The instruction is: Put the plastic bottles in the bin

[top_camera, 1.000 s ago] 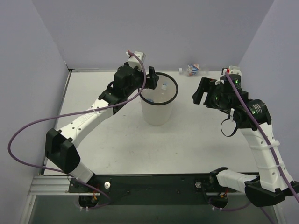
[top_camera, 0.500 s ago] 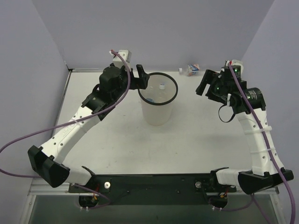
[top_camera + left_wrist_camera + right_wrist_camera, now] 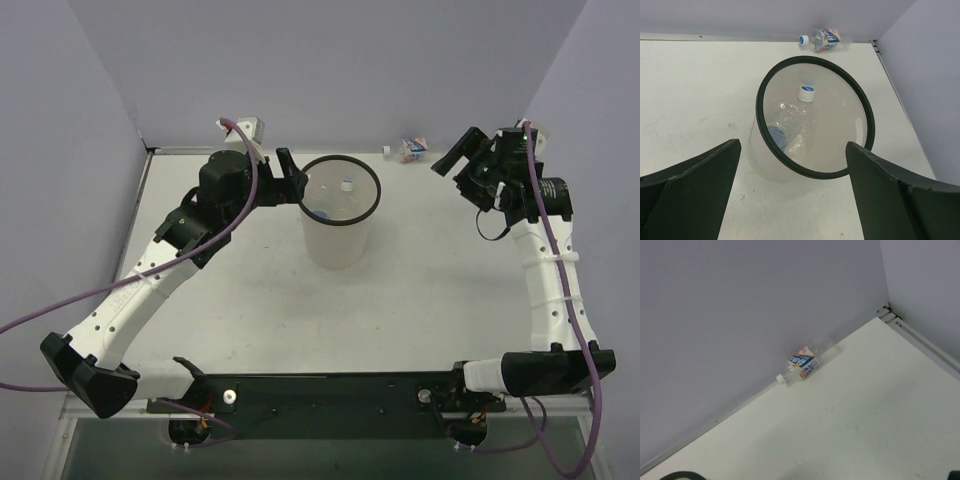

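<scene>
Bottle point(image 3: 826, 40) outside bin point(image 3: 805, 58), by wall point(image 3: 765, 15)

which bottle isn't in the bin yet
The red-white label bottle, lying on its side by the back wall; the plain bottle and the blue-label bottle are inside the bin.

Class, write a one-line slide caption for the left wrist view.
Open left claw faces bin with bottles inside; one bottle lies by the wall.

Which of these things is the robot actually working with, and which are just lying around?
Job: bin; capped clear bottle and blue-labelled bottle inside it; red-white labelled bottle lying outside it.
Just there: table; walls.
</scene>
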Tool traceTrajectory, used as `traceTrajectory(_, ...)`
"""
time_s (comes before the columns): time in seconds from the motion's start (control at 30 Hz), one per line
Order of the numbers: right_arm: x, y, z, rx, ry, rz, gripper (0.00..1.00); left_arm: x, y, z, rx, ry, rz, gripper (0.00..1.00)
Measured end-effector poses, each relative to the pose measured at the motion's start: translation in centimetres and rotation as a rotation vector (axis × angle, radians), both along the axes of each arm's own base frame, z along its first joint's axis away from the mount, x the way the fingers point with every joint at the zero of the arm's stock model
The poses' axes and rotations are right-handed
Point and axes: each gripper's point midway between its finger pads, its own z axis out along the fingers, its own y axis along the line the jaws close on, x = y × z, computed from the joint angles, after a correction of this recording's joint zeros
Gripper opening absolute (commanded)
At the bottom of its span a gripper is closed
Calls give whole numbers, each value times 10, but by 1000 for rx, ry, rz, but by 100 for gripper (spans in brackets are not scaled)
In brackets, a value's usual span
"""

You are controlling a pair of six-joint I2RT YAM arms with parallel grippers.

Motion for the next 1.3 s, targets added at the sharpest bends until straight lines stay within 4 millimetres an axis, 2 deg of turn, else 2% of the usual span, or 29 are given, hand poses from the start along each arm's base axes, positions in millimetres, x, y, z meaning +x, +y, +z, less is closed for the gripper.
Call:
traceTrajectory(0.13, 19, -15, -9, 63, 8, -81, 85, -3, 1, -7, 20, 24, -15, 97)
traceTrajectory(0.3, 29, -31, -19, 114, 23, -163, 85, -6, 2, -10, 33, 33, -34, 97)
traceTrajectory(0.6, 38, -37, -10, 150, -24, -203, 86, -10, 12, -14, 51, 49, -33, 97)
traceTrajectory(0.7, 43, -38, -15, 166, -35, -216, 85, -12, 16, -15, 61, 54, -30, 97)
traceTrajectory(0.8, 48, -38, -23, 194, -37, -238, 83, -15, 21, -11, 59, 48, -25, 98)
traceTrajectory(1.03, 72, -42, -24, 242, -90, -281, 84, -31, 33, 9, 37, 7, -23, 98)
traceTrajectory(1.13, 88, -44, -36, 250, -79, -291, 85, -38, 37, 15, 33, -7, -24, 97)
traceTrajectory(1.3, 117, -55, -71, 267, -17, -335, 86, -45, 43, 20, 32, -19, -24, 98)
